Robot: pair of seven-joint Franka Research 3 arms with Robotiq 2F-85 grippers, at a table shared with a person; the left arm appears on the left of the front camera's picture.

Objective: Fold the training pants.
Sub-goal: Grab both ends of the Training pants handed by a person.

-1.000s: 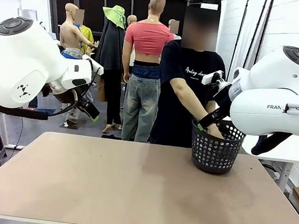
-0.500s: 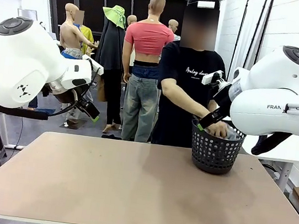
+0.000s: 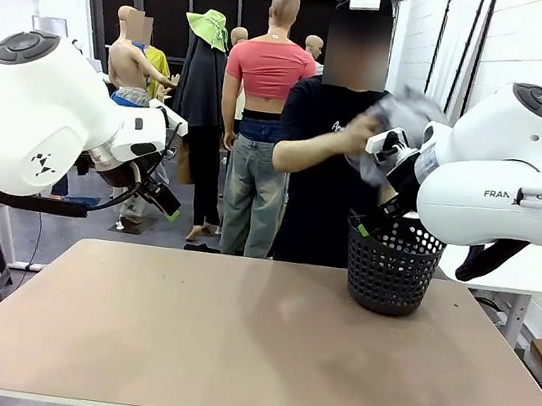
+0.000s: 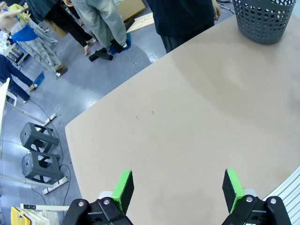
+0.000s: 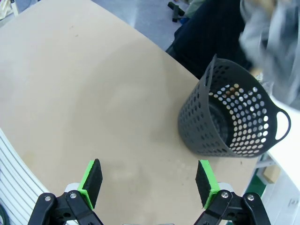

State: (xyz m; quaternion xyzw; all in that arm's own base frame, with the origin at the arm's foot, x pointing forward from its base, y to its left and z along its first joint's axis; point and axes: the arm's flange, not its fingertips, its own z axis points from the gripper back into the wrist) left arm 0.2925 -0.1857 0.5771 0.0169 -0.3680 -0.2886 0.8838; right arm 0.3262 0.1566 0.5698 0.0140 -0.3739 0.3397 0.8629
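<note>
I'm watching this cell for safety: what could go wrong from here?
The person's hand holds the pants up close beside the right arm; a move now could hit it. The basket takes up the table's far right part, so spread pants could drape over it or knock it.

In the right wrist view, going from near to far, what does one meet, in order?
The right hand → table → black mesh basket → person holding the grey training pants.
</note>
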